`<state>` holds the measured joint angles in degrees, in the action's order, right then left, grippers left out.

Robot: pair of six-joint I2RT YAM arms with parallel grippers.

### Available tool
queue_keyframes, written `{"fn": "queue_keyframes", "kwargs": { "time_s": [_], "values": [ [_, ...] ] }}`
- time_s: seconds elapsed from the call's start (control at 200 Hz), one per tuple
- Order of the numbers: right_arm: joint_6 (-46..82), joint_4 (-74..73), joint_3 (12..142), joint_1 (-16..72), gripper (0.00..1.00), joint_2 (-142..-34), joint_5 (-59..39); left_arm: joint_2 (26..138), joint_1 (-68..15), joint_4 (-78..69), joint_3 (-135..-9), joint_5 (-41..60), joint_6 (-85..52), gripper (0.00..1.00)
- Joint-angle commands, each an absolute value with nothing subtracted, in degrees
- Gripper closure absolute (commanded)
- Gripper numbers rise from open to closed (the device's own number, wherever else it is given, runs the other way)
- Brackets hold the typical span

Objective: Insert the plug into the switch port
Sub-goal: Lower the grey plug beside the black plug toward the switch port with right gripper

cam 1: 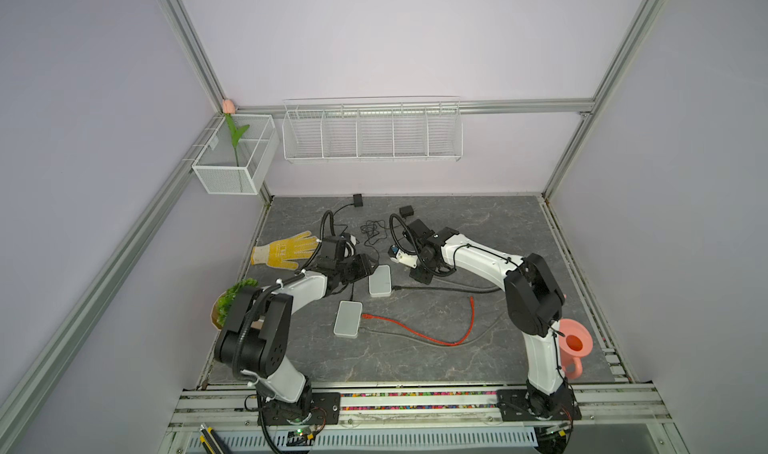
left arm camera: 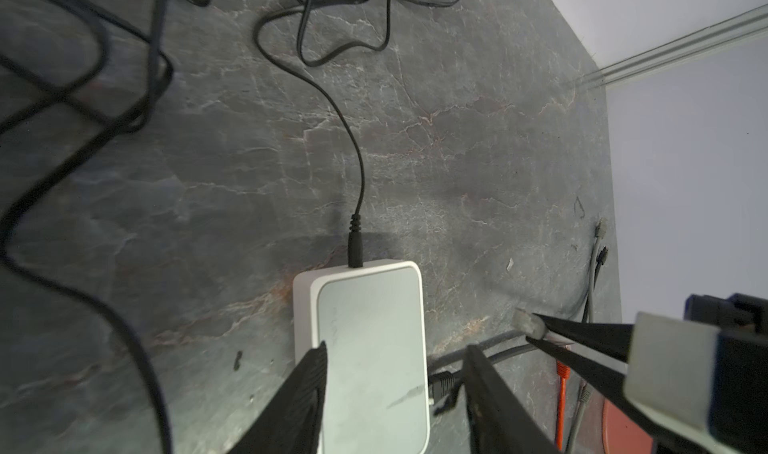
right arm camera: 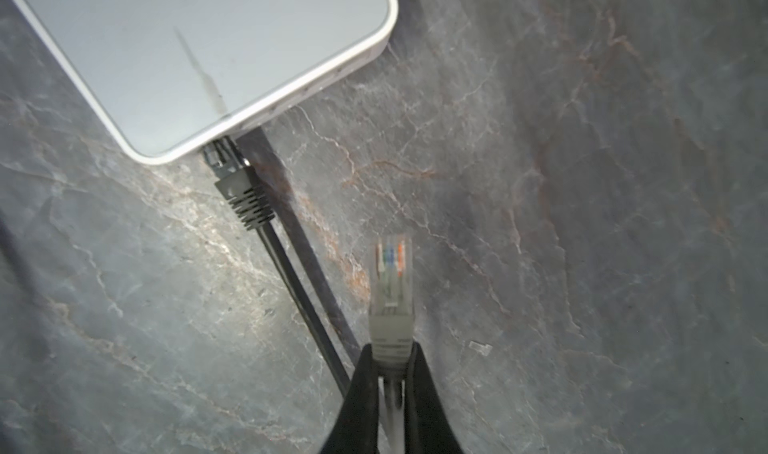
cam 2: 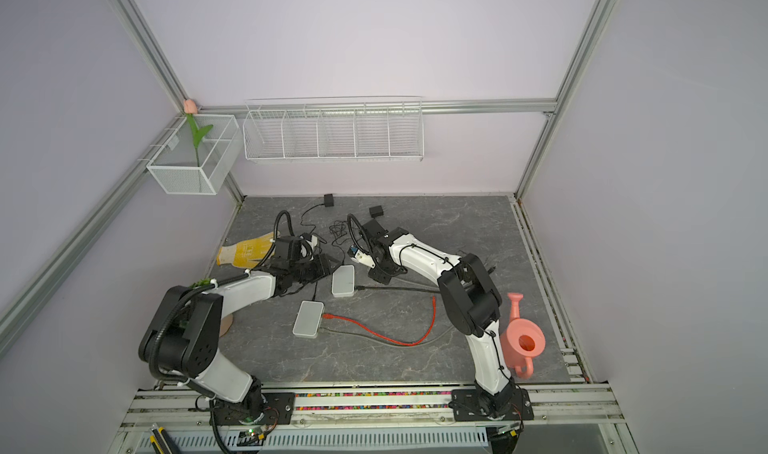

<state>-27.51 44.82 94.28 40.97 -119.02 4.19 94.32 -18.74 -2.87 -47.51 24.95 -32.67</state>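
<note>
The white switch (cam 1: pixel 380 281) (cam 2: pixel 343 280) lies mid-table, with a thin black power lead at its far end and a black plug (right arm camera: pixel 245 198) seated in its side. My left gripper (left arm camera: pixel 395 373) (cam 1: pixel 371 268) is open and straddles the switch (left arm camera: pixel 365 348); one finger sits at its edge and the other stands clear beyond the black plug. My right gripper (right arm camera: pixel 390 360) (cam 1: pixel 415 271) is shut on the grey boot of the clear plug (right arm camera: pixel 390 281). That plug (left arm camera: pixel 528 323) hangs above the table a short way off the switch's (right arm camera: pixel 208 49) port side, apart from it.
A second white switch (cam 1: pixel 348 319) lies nearer the front, with a red cable (cam 1: pixel 415 331) and a grey one plugged in. A yellow glove (cam 1: pixel 286 248), tangled black leads (cam 1: pixel 372 232) and two adapters (cam 1: pixel 358 200) lie behind. A pink watering can (cam 1: pixel 575 348) stands at the right.
</note>
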Motion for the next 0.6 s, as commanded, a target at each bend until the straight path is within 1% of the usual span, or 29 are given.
{"fn": "queue_keyframes", "kwargs": {
  "time_s": [0.0, 0.19, 0.4, 0.51, 0.595],
  "values": [
    [-28.7, 48.3, 96.7, 41.0, 0.93, -120.7, -0.7, 97.9, -19.9, -2.2, -51.0, 26.2, -30.9, 0.48],
    [-29.0, 49.7, 98.0, 41.1, 0.93, -123.5, -4.0, 101.9, -20.1, -1.7, -52.8, 23.7, -30.6, 0.49],
    [-28.7, 49.4, 98.6, 41.5, 0.93, -125.9, -5.8, 105.6, -20.4, 0.8, -56.3, 25.2, -29.6, 0.52],
    [-28.5, 48.6, 98.1, 41.0, 0.93, -126.2, -5.2, 102.0, -20.6, 2.1, -55.4, 22.8, -29.2, 0.52],
    [-28.2, 47.8, 97.4, 40.4, 0.93, -125.4, -5.1, 97.1, -20.5, 4.4, -53.7, 19.6, -28.4, 0.48]
  ]
}}
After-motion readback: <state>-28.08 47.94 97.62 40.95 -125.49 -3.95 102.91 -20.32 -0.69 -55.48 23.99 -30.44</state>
